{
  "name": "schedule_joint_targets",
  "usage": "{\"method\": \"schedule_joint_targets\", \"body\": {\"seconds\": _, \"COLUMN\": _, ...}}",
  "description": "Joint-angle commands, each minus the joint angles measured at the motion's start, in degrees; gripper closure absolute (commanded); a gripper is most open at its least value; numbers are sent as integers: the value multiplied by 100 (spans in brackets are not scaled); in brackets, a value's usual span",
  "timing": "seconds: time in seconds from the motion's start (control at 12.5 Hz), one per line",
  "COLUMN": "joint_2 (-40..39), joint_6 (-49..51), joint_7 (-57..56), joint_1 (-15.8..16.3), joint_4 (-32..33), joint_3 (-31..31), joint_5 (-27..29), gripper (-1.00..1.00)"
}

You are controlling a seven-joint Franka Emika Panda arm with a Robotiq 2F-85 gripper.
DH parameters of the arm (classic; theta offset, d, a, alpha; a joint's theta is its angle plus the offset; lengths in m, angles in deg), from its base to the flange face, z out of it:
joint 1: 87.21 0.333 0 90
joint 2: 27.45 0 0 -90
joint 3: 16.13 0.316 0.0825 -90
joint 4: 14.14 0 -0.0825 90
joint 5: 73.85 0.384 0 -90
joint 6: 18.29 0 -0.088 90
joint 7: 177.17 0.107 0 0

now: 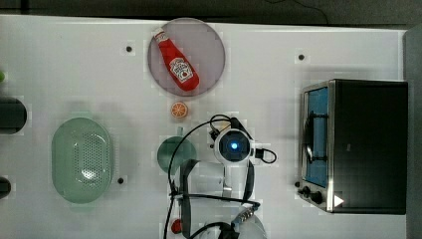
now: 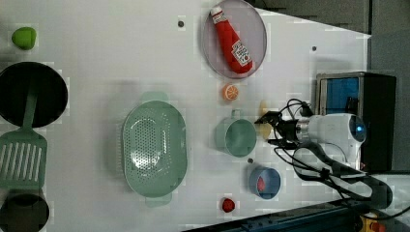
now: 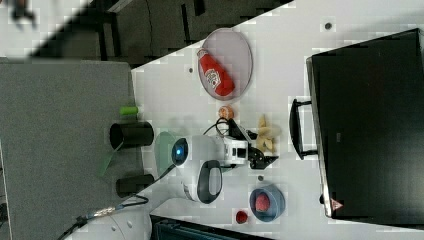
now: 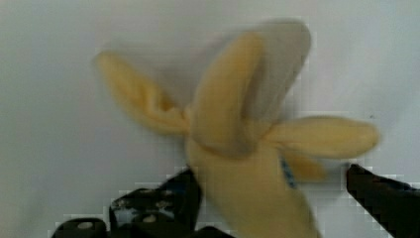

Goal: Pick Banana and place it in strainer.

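2 fingers (image 4: 267, 198) spread, gripping nothing | banana (image 4: 237, 148) lay between them | long axis ran across my gap

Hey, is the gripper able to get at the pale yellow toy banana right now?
Probably yes. The gripper has its jaws open on either side of the pale yellow toy banana lying on the white table, and nothing stands between them.

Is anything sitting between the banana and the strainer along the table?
Yes. In the left view the teal cup stands on the table between the banana, which lies at the gripper, and the strainer. It is a low obstacle, so a lifted carry would probably pass over it.
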Motion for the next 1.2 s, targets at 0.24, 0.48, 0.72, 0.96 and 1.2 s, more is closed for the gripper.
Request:
{"method": "schedule_joint_targets", "body": {"seconds": 0.24, "joint_2": 121, "joint_6": -309, "joint_7": -45, "joint_1": 33, "joint_4": -41, "joint_3": 244, "joint_5": 1, "gripper": -17}}
{"method": "schedule_joint_targets", "body": {"seconds": 0.48, "joint_2": 202, "joint_6": -309, "joint_7": -45, "joint_1": 33, "joint_4": -50, "joint_3": 251, "joint_5": 1, "gripper": 32}}
{"method": "schedule_joint_targets", "body": {"seconds": 0.72, "joint_2": 350, "joint_6": -295, "joint_7": -45, "joint_1": 30, "joint_4": -44, "joint_3": 248, "joint_5": 1, "gripper": 32}}
{"method": "schedule_joint_targets", "body": {"seconds": 0.96, "joint_2": 1013, "joint_6": -44, "joint_7": -46, "joint_1": 25, "joint_4": -76, "joint_3": 240, "joint_5": 1, "gripper": 32}}
{"method": "schedule_joint_targets", "body": {"seconds": 1.2, "joint_2": 2075, "joint_6": 1514, "joint_7": -54, "joint_1": 33, "joint_4": -316, "joint_3": 252, "joint_5": 0, "gripper": 32}}
